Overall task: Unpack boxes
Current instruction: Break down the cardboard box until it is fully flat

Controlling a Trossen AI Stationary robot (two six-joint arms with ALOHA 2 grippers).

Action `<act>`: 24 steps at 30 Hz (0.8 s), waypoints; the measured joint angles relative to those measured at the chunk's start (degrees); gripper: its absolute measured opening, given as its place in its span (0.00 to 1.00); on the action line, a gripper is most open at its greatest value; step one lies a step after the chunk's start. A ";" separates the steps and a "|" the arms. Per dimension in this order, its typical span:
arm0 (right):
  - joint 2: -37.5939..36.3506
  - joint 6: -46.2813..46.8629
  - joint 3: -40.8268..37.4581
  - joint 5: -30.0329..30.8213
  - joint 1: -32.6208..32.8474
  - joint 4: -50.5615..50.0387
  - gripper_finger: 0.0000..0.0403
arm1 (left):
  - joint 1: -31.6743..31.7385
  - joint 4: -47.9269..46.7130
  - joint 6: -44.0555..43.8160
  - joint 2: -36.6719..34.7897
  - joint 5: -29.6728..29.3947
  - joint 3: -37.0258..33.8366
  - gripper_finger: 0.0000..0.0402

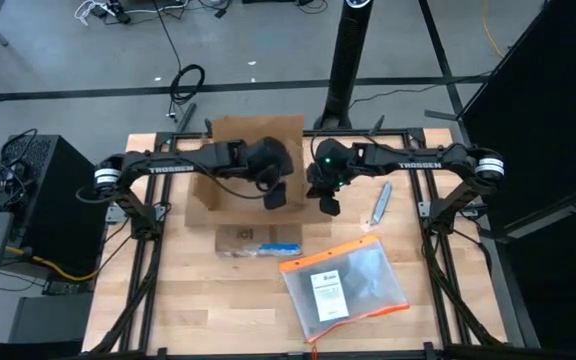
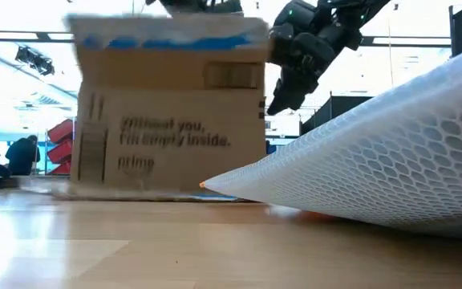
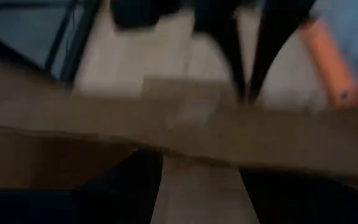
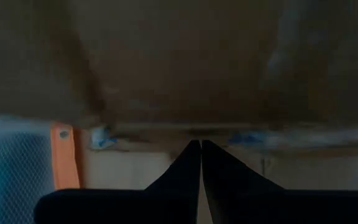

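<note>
Up top-center of the counter (image 1: 168, 310), the box (image 1: 238, 165) looks already open, left gripper (image 1: 273, 195) reaching in (can't tell its grip), right gripper (image 4: 200, 163) clenched empty.

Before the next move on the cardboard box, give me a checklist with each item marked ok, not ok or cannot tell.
1. Cardboard box on the table, not at its edge: ok.
2. Left tool at the box: ok, it hangs over the near side of the box, high view.
3. Left tool gripping a flap: cannot tell, the wrist view is blurred.
4. Right tool fingers closed: ok, tips meet in its wrist view, nothing between them.
5. Right tool clear of the box: cannot tell, it sits just beside the box's right side.
6. Plastic pouch and small gray tool out of the way: ok, both lie apart from the box.
</note>
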 joint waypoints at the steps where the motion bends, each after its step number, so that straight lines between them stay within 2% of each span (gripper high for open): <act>1: -0.11 0.00 0.17 0.51 0.00 -0.78 0.00 | -0.08 1.13 0.00 0.01 0.02 1.10 0.49; 5: -1.78 0.00 2.73 4.07 0.00 -4.66 0.00 | -0.25 4.57 -0.02 -0.02 -0.01 3.35 0.49; 9: -4.23 2.49 6.64 7.25 -0.84 -13.51 0.00 | -0.25 5.71 -0.04 1.35 0.38 2.96 0.49; 24: -10.08 36.72 19.60 -3.60 -15.78 -31.03 0.35 | -1.79 14.06 -0.13 8.89 4.90 2.26 0.49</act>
